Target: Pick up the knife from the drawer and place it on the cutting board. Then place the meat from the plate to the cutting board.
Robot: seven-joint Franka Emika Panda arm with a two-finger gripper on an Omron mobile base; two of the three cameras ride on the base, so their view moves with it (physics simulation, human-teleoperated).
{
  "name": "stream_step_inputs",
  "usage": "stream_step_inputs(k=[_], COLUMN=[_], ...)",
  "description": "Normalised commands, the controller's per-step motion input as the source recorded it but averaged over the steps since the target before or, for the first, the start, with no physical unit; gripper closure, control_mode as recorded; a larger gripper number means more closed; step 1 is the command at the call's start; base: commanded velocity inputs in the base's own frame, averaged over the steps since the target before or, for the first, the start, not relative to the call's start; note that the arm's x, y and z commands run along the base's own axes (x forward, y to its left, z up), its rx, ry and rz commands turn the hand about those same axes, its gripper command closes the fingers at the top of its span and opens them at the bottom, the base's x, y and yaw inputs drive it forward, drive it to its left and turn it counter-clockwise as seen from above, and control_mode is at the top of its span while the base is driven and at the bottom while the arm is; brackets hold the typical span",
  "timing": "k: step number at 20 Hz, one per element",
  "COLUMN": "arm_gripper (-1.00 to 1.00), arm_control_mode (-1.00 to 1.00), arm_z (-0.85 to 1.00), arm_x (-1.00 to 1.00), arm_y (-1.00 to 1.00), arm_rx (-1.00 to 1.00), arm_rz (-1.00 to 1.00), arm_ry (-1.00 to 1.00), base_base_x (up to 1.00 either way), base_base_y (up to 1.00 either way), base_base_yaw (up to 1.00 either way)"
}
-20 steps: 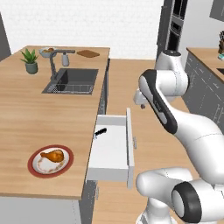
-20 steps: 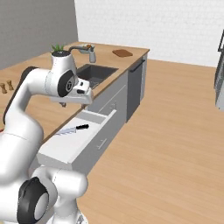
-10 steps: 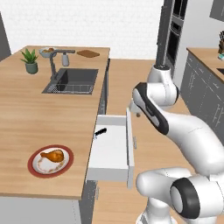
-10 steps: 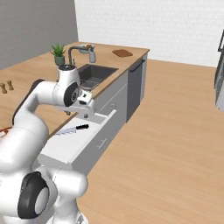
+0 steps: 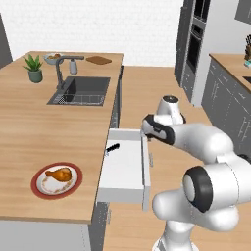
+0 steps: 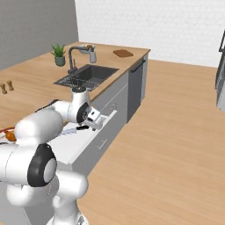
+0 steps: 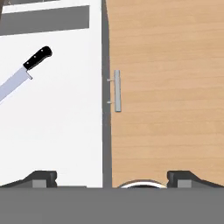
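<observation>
The drawer [image 5: 125, 171] stands pulled out of the island, white inside with a grey front. The knife [image 5: 112, 148] lies at its back left, with a black handle and a silvery blade [image 7: 17, 78]. My gripper [image 5: 149, 135] hangs open over the drawer's front panel [image 7: 106, 109] with nothing between its fingertips [image 7: 41, 179]. In the right base view the gripper [image 6: 94, 122] sits just right of the knife [image 6: 75, 129]. The meat [image 5: 60, 173] rests on the red-rimmed plate [image 5: 37, 182] on the counter left of the drawer. The cutting board [image 5: 98, 60] lies at the island's far end.
A sink [image 5: 81, 90] with a faucet [image 5: 60, 68], a potted plant [image 5: 33, 66] and a grey bowl [image 5: 53, 58] occupy the far counter. Two small shakers [image 6: 5, 88] stand at the left. Dark cabinets [image 5: 230, 108] line the right wall, across open wooden floor.
The arm has folded down and the hand has dropped from above counter height to just over the drawer's front edge. The gripper stays open. Knife, plate and meat have not moved.
</observation>
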Motion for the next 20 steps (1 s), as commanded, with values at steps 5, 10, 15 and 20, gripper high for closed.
stream_step_inputs(k=[5, 10, 15, 20], arm_gripper=[-1.0, -1.0, -1.0, -1.0], arm_control_mode=[-1.0, -1.0, -1.0, -1.0], arm_z=[-0.55, -0.52, -0.52, -0.49], arm_x=[0.94, 0.61, 0.55, 0.47], arm_y=[0.0, 0.02, -0.09, 0.0], arm_rx=[0.0, 0.0, 0.03, 0.0], arm_rz=[-0.14, -0.03, 0.0, 0.0], arm_ry=[0.04, 0.05, 0.07, 0.06], base_base_x=[0.0, 0.0, 0.0, 0.0], base_base_y=[0.0, 0.0, 0.0, 0.0], base_base_yaw=[0.0, 0.0, 0.0, 0.0])
